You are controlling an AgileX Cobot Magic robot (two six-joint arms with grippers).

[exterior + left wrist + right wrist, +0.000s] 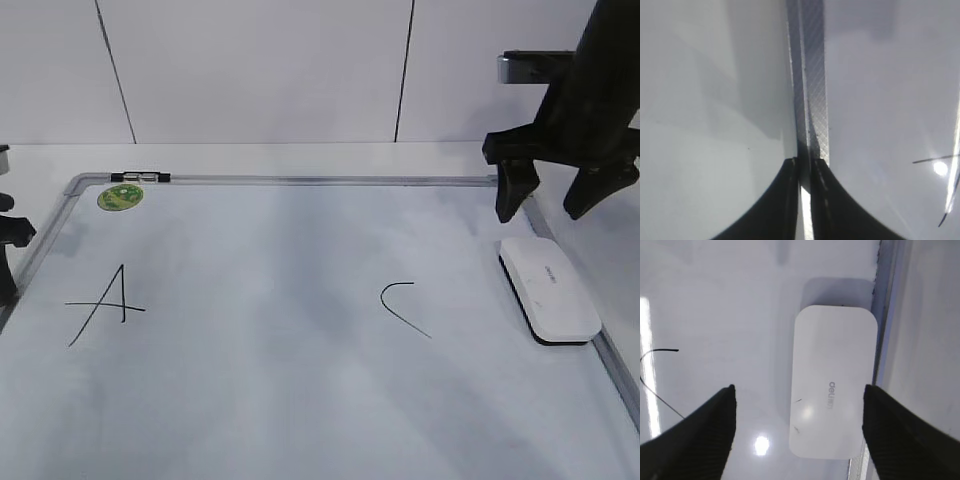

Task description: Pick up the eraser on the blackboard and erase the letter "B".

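The eraser (549, 290) lies flat on the board (300, 400), felt side down, along the right edge just beside the frame (300, 181) and well apart from the letters. From the right wrist camera the eraser (832, 382) sits between the two open jaws but below them, not touched by either. The right gripper (567, 205) hangs above and a little behind the eraser with its jaws spread wide and nothing in them. On the board only the "A" (105, 305) at the left and the "C" (405, 307) towards the right can be read; the stretch between them, where a "B" would stand, is bare apart from faint grey smudging. So no "B" shows in these pictures, and the erasing looks done, or else the letter was never there; the frames cannot settle which. If it is done, the eraser is already set down and little is left but to draw the arm clear; if not, the grasp is yet to come and the gripper is placed for it. The left gripper (805, 172) is at the board's left edge, its jaws nearly closed over the frame strip (812, 100); whether they actually pinch it cannot be told.
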